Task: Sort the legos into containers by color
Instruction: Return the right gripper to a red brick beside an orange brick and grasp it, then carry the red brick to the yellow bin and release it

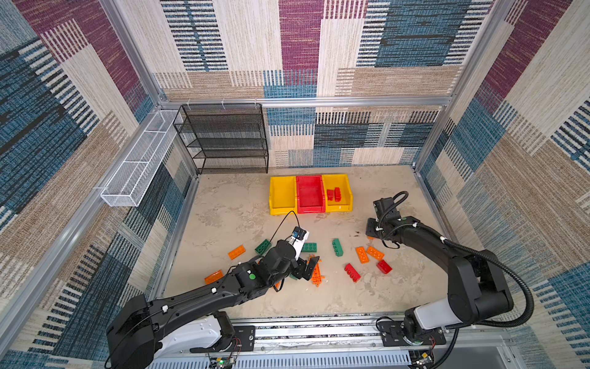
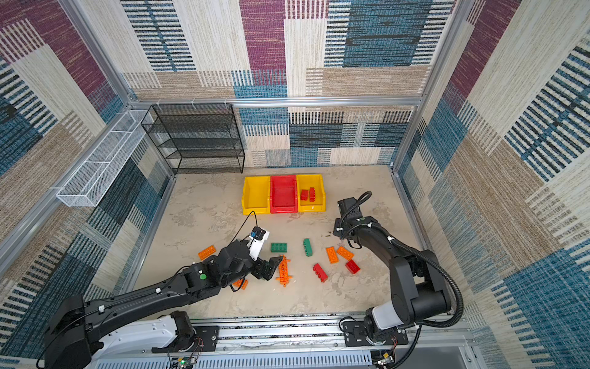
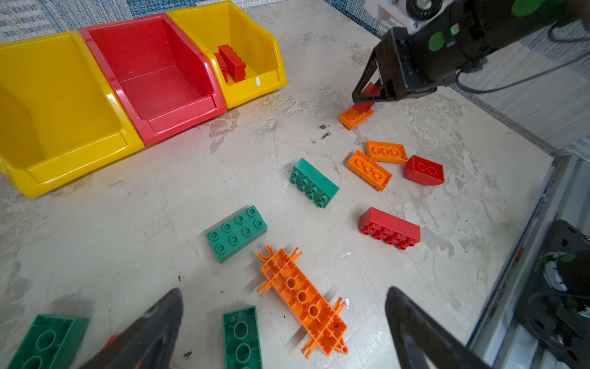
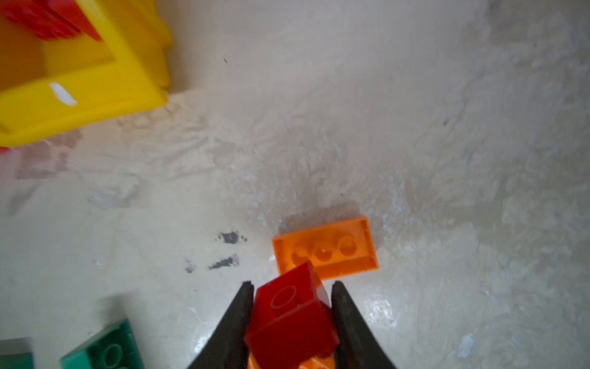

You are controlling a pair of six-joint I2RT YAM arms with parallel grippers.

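Left gripper hung with jaws spread wide and empty over the long orange plate. The plate lay ribbed underside up, its long axis running from the near edge toward the bins, and the pose probably prepared a pick there. Right gripper was clamped on a small red brick, tilted with its hollow underside turned up toward the wrist, over the end of an orange brick. The grip likely served a carry to the nearby right-hand yellow bin, where two red bricks already lay.
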